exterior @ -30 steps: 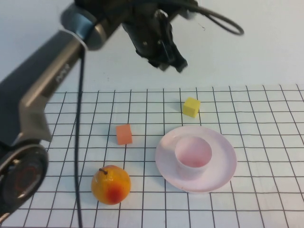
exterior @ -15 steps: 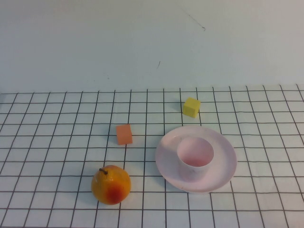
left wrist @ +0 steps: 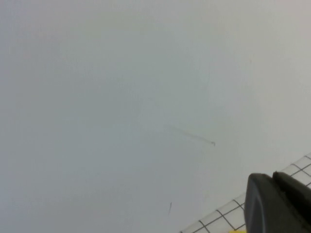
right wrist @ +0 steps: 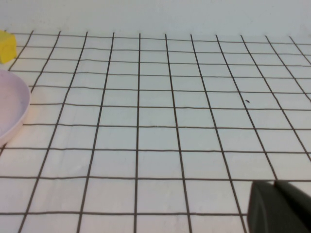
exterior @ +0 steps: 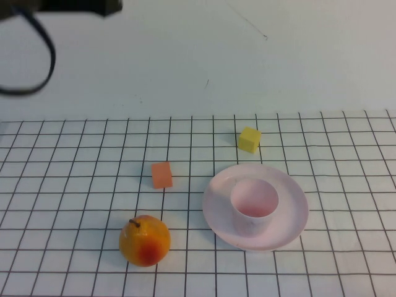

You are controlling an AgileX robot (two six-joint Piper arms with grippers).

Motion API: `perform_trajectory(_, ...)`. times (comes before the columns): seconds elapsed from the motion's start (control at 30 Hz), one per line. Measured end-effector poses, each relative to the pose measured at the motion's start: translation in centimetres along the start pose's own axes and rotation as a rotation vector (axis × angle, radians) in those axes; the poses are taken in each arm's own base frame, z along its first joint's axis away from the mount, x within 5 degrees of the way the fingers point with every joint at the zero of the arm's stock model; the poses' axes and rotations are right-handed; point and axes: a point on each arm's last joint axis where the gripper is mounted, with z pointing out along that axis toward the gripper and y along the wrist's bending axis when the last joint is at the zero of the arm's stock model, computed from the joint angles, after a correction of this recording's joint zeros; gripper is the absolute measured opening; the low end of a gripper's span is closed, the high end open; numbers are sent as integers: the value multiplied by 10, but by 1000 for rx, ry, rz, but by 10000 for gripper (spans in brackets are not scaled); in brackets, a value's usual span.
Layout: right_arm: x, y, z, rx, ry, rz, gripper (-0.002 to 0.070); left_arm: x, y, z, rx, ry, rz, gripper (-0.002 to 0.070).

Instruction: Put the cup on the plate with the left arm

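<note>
Couldn't tell whether the left gripper [left wrist: 279,204] was open or clamped, since only a rounded matte black chunk of it poked into the corner of the left wrist view, raised up against the plain pale wall [left wrist: 121,97] with a sliver of the gridded table at the edge. Same deal for the right gripper [right wrist: 279,206]: just a dark, smooth, blocky corner showed in the right wrist view, low over the white table [right wrist: 160,121] with its thin black grid lines, so its fingers were anyone's guess too. In the high view, a bit of the left arm [exterior: 68,6] sat at the very top left, dark and boxy, with a glossy black cable [exterior: 43,62] looping down from it, well away from everything on the table. The cup [exterior: 254,205], a small smooth pale pink plastic tumbler with no handle, stood upright on the plate [exterior: 291,192], roughly centered. The plate was round, shallow, same pale pink, with a low raised rim. Just behind the plate was a little yellow cube [exterior: 249,139], and off to its left a small orange block [exterior: 161,174], both matte looking. Nearer the camera on the left sat a round orange-yellow fruit [exterior: 144,240] with a reddish blush and a short dark stem, apart from the plate.
</note>
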Motion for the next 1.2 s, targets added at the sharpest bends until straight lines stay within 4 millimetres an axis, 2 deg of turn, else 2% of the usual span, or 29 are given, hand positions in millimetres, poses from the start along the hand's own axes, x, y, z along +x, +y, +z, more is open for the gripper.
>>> perform_trajectory(0.13,0,0,0,0,0,0,-2,43,-3,-9,-8,14,-14,-1)
perform_trajectory(0.27,0,0,0,0,0,0,-2,75,-5,-11,-9,62,-20,-1)
perform_trajectory(0.33,0,0,0,0,0,0,-2,85,-5,-10,-8,84,-21,-1)
perform_trajectory(0.57,0,0,0,0,0,0,-2,101,-7,-7,-3,145,-23,-1)
perform_trajectory(0.83,0,0,0,0,0,0,-2,118,-8,10,10,258,-27,-1)
perform_trajectory(0.93,0,0,0,0,0,0,-2,123,-1,14,-15,279,-33,-1)
perform_trajectory(1.1,0,0,0,0,0,0,-2,124,10,14,-59,284,-36,-1)
perform_trajectory(1.2,0,0,0,0,0,0,-2,121,17,2,-93,267,-41,-1)
